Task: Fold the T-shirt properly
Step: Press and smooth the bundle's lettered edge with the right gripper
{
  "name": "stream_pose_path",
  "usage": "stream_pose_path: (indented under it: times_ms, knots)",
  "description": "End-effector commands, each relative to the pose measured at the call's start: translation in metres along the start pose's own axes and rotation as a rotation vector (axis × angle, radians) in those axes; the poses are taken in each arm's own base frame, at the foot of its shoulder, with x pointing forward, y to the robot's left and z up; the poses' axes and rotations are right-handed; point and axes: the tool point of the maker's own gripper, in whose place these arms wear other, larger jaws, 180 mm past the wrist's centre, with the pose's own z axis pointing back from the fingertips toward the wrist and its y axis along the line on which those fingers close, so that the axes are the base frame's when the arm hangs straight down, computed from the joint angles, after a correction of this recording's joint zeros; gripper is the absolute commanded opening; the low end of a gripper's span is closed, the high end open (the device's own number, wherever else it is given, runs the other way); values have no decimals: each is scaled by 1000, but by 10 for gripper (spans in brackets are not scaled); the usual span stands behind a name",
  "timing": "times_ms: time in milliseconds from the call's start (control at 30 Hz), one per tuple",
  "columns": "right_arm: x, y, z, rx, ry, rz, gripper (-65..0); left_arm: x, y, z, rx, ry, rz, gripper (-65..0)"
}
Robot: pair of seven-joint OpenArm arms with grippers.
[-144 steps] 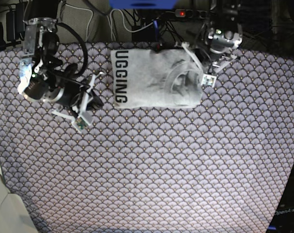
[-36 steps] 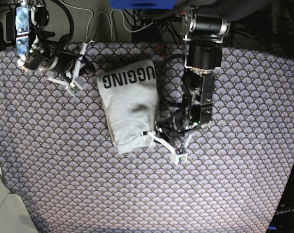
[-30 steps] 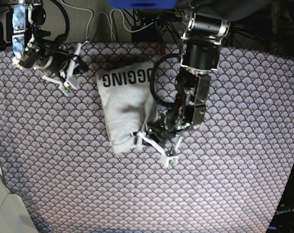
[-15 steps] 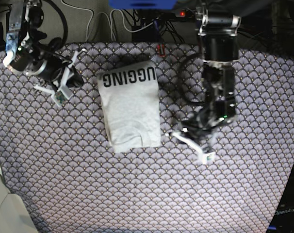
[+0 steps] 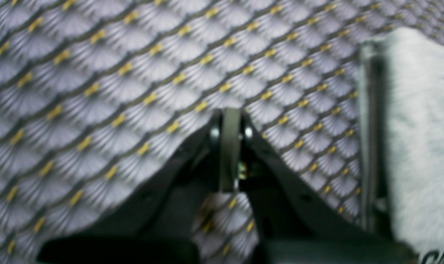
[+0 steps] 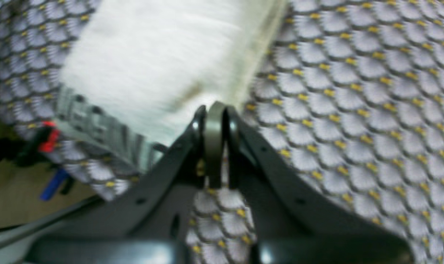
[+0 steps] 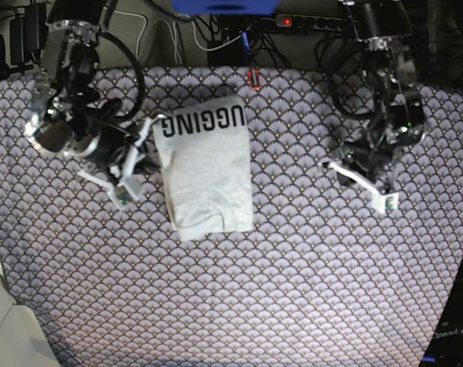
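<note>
Worktop [image 7: 308,290] is covered by the purple-grey fan-scale patterned cloth with small yellow marks; it fills most of the base view.

The light heather-grey soft cotton T-shirt [image 7: 207,172] lies on it, left of centre and toward the far edge, folded into a compact upright rectangle. Black block lettering "UGGING" runs across its far end, reading upside down from the base camera. Surface looks flat and smooth; near edge is a bit uneven, lower left corner rounded. Long axis runs far-to-near across the worktop, printed end pointing at the far edge, plain end toward the near side.

Hard to read: both wrist views are motion-blurred. In my left wrist view only a strip of the shirt shows at the right frame edge, cut off, with a sliver of lettering at the bottom corner. In my right wrist view the shirt fills the upper left, lettering smeared to grey streaks. Sleeves and collar are tucked out of sight.

My right end effector [image 7: 127,172] sits just beside the shirt's left edge, fingers pressed together, holding nothing; whether it touches the fabric I can't tell. My left end effector [image 7: 367,186] is well apart from the shirt on the other side, over bare cloth, also closed and empty.
</note>
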Motion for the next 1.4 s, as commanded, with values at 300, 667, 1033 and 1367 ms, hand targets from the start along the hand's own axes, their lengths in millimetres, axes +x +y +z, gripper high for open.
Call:
stream_pose_path:
  times_ms: [300, 667, 1033, 1367]
  knots:
    - [21, 50, -18, 142, -90, 33, -650, 8, 35, 37, 88, -75, 22, -646]
    - [-31, 29, -49, 181, -2, -72, -650, 1, 47, 46, 121, -72, 32, -646]
    - [27, 16, -16, 87, -83, 97, -650, 2, 50, 49, 127, -73, 20, -646]
    - [60, -16, -33, 68, -89, 95, -650, 3, 49, 71, 148, -67, -39, -646]
